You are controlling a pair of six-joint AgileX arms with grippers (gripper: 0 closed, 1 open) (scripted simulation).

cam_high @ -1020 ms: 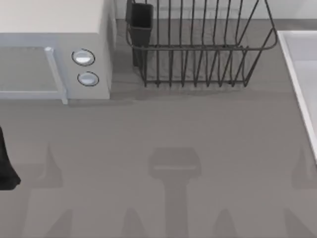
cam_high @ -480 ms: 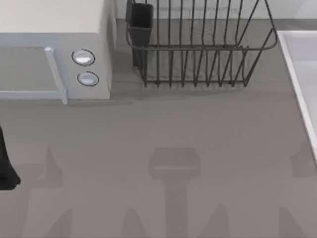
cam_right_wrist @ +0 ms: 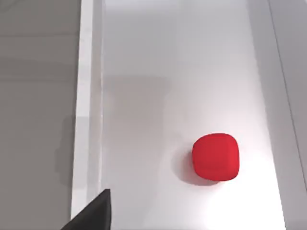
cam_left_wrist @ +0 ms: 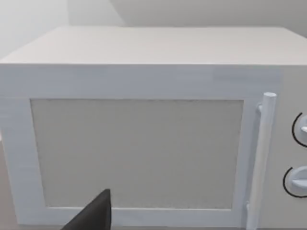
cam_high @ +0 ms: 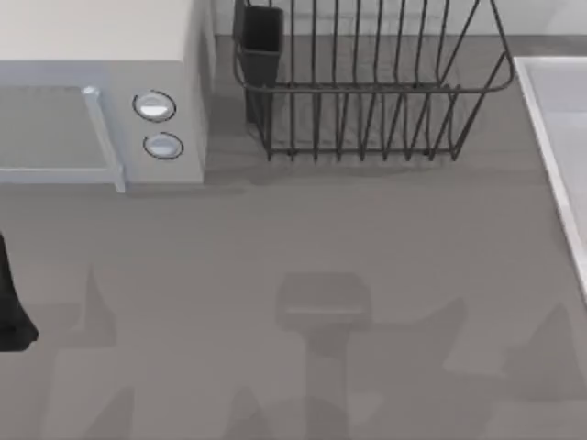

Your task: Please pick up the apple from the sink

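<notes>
The apple [cam_right_wrist: 216, 157] is a small bright red rounded fruit lying on the pale floor of the sink [cam_right_wrist: 158, 86] in the right wrist view. A black part of my right gripper [cam_right_wrist: 93, 215] pokes in at the picture's edge near the sink's raised rim [cam_right_wrist: 86, 120], apart from the apple and above the basin. In the top view the sink [cam_high: 543, 137] runs along the table's right edge. My left arm [cam_high: 11, 302] is parked at the table's left edge, and a black part of my left gripper [cam_left_wrist: 93, 215] faces the microwave door.
A white microwave [cam_high: 101, 55] with two round knobs [cam_high: 154, 106] stands at the back left. A dark wire dish rack [cam_high: 367, 82] with a black cup [cam_high: 261, 41] stands at the back middle. Bare grey tabletop [cam_high: 303, 229] lies in front of them.
The shadows on the table's lower right have spread and shifted toward the left. The left arm has not moved.
</notes>
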